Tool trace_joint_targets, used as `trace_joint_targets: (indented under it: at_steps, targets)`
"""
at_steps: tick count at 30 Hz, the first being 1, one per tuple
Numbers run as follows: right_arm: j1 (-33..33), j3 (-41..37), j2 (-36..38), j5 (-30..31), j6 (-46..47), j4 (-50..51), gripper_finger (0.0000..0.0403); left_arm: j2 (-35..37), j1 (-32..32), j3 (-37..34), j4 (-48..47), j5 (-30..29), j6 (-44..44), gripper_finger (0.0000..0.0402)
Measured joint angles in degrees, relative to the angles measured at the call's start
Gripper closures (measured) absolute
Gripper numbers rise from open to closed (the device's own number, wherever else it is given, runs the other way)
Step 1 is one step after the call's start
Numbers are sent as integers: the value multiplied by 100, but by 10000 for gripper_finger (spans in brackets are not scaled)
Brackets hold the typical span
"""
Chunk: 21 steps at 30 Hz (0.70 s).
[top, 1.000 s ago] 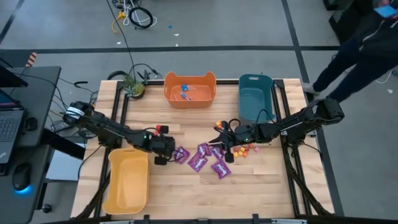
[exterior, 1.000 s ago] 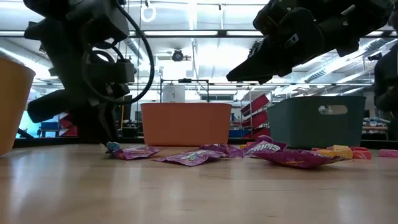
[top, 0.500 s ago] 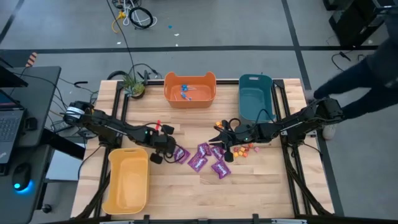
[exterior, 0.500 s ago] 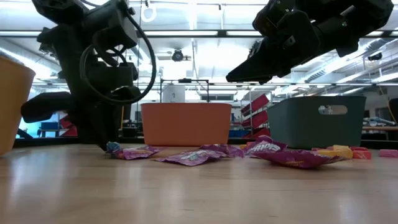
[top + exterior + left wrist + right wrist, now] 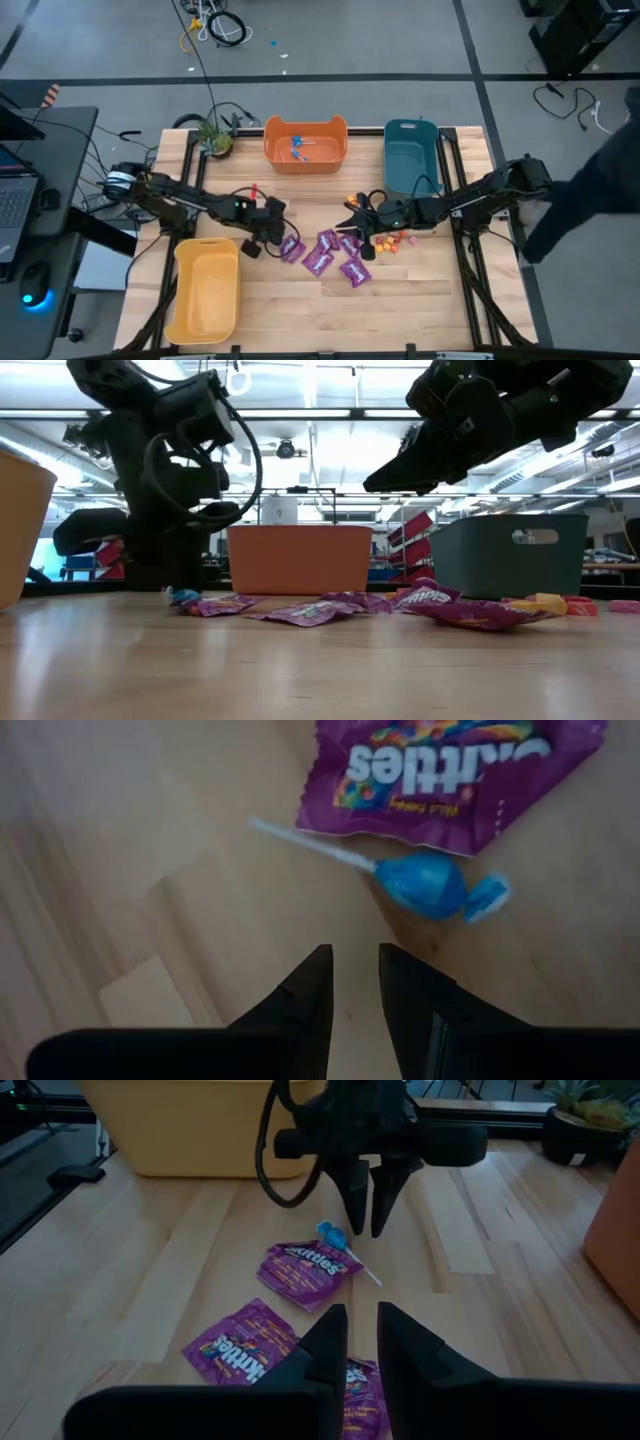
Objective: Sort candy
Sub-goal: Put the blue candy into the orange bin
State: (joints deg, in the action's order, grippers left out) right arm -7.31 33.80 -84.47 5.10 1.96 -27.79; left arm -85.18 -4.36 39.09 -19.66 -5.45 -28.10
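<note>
Left wrist view: the left gripper (image 5: 352, 965), fingers a narrow gap apart and holding nothing, hovers just short of a blue lollipop (image 5: 425, 885) on the table. Its thin stick lies against a purple packet (image 5: 455, 775). The lollipop looks light, its stick stiff, its wrapper crinkly and slippery; the round head seems the surest grip. The right gripper (image 5: 362, 222) waits beyond that packet, fingers slightly parted and empty.

lollipop (image 5: 425, 883): blue wrapper, white stick
packets (image 5: 322, 252): shiny purple, rainbow print
bins (image 5: 305, 143): orange, teal, yellow
tabletop (image 5: 400, 300): pale wood
</note>
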Motion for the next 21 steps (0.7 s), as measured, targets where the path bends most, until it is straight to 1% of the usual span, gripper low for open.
trace_joint_targets:
  at_steps: [5,7,11,14,16,21]
  targets:
    - [0,0,0,0,3,1,357,0,35,-1,104,20,169,314]
    - [0,0,0,0,71,0,357,2,35,3,22,17,526,314]
    - [0,0,0,0,107,2,357,4,67,153,-606,21,1387,314]
    - [7,0,0,0,107,-1,357,6,69,249,-981,105,1688,314]
    - [19,0,0,0,107,0,357,6,67,303,-879,261,1785,314]
    - [31,0,0,0,151,0,357,8,67,321,-159,608,1792,314]
